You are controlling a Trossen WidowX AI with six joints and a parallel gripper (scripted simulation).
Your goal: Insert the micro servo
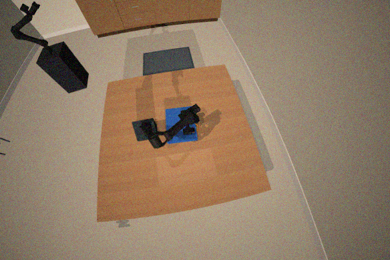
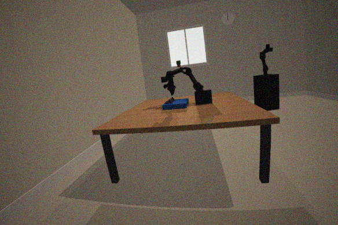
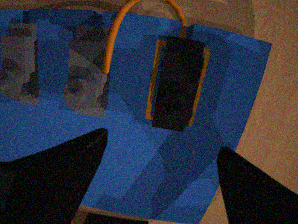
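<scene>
The black micro servo (image 3: 177, 82) lies inside the orange marking (image 3: 205, 75) of the pocket on the blue deck (image 1: 171, 114) (image 2: 175, 106) (image 3: 45, 125). Its orange cable (image 3: 114, 37) leaves the far end and arches left to beside a grey servo. The servo's top is too dark to show its shaft, its ears or whether it sits fully down. Whether the cable lies in the side notch cannot be told. My gripper (image 2: 172, 95) (image 3: 163, 145) is open and empty, above the deck and clear of the servo, its fingertips wide apart in the wrist view.
Two grey servos (image 3: 86, 92) (image 3: 19, 62) stand in the deck to the left of the pocket in the wrist view. The deck lies on the wooden table (image 1: 133, 181) (image 2: 202, 116), in front of the arm's dark base (image 2: 203, 97). Another arm stands on a black pedestal (image 1: 61, 67) (image 2: 266, 91) off the table.
</scene>
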